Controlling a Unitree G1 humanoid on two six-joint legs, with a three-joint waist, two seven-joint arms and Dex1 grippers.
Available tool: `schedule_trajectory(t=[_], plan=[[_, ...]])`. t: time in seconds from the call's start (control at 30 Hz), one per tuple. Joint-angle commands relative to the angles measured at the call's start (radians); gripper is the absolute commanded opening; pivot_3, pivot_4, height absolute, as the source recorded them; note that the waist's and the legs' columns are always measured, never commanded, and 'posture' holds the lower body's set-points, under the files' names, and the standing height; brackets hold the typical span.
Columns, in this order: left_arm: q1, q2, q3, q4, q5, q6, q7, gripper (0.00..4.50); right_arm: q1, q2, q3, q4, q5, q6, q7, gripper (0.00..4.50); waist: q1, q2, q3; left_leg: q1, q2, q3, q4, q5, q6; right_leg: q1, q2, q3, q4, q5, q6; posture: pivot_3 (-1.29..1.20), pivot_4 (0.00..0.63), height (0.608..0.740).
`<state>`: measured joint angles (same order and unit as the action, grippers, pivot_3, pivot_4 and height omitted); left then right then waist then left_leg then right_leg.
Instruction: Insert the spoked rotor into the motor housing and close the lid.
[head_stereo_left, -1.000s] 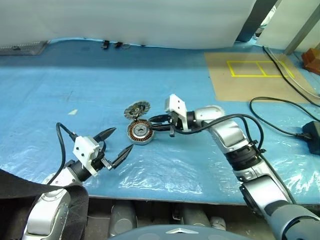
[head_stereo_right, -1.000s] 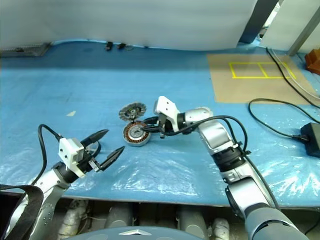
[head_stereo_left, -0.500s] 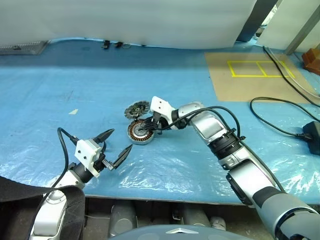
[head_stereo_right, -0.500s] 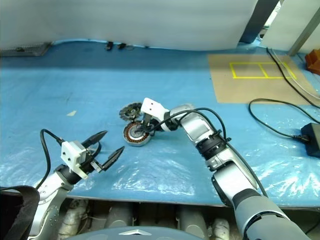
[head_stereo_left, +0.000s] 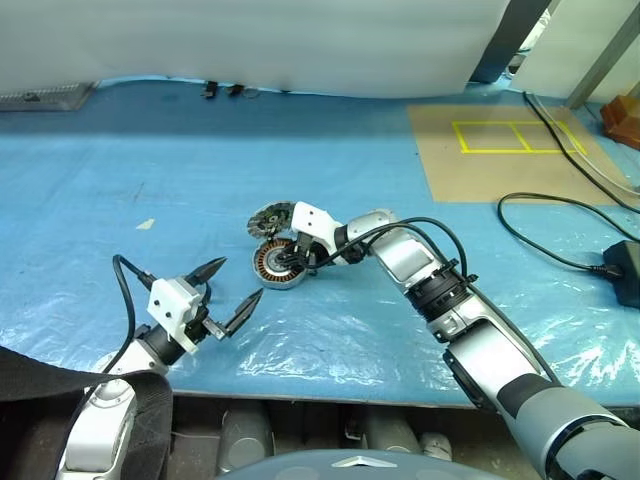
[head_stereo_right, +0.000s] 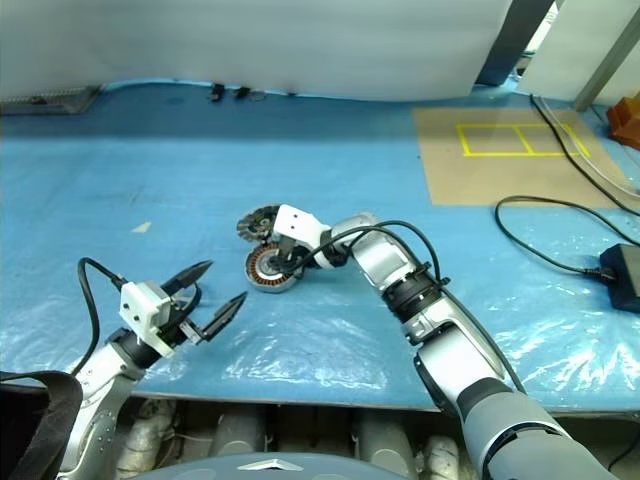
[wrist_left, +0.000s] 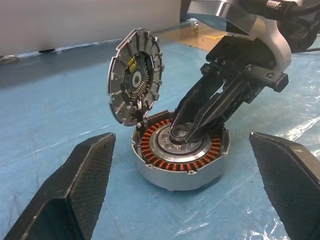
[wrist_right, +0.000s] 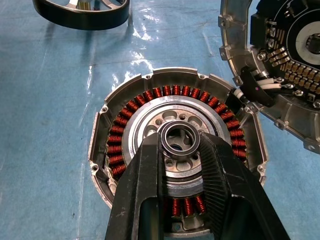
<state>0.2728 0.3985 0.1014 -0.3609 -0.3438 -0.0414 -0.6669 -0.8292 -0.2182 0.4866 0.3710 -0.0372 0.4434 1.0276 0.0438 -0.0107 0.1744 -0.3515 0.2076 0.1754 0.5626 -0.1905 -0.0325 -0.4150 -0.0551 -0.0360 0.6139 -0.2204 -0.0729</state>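
Motor housing (wrist_right: 177, 150) lies directly beneath right tool (wrist_right: 181, 150).

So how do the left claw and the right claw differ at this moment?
The left claw is spread wide open and holds nothing; the right claw is shut on a small dark ring. The left claw hangs apart from the motor housing; the right claw reaches down into its centre. Both have two black fingers.

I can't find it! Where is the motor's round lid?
The lid stands open on edge, hinged up beside the motor housing, mid-table on the blue sheet, just beyond the right gripper.
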Motion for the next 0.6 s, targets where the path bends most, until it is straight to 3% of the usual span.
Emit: schedule_trajectory(t=[0.03, 0.6], plan=[[-0.007, 0.005, 0.013, -0.018, -0.001, -0.022, 0.005, 4.50, -0.008, 0.004, 0.003, -0.005, -0.011, -0.020, 0.001, 0.70, 0.000, 0.000, 0.000, 0.000, 0.000, 0.000, 0.000, 0.000, 0.000, 0.000, 0.000, 0.000, 0.000, 0.000, 0.000, 0.00, 0.150, 0.740], [-0.012, 0.000, 0.006, -0.017, 0.005, -0.016, 0.011, 4.50, -0.010, 0.031, 0.006, 0.018, -0.025, -0.036, 0.009, 0.70, -0.001, 0.000, 0.000, 0.001, 0.000, 0.000, 0.000, 0.000, 0.000, 0.000, 0.000, 0.001, 0.001, 0.000, 0.000, 0.00, 0.150, 0.740]])
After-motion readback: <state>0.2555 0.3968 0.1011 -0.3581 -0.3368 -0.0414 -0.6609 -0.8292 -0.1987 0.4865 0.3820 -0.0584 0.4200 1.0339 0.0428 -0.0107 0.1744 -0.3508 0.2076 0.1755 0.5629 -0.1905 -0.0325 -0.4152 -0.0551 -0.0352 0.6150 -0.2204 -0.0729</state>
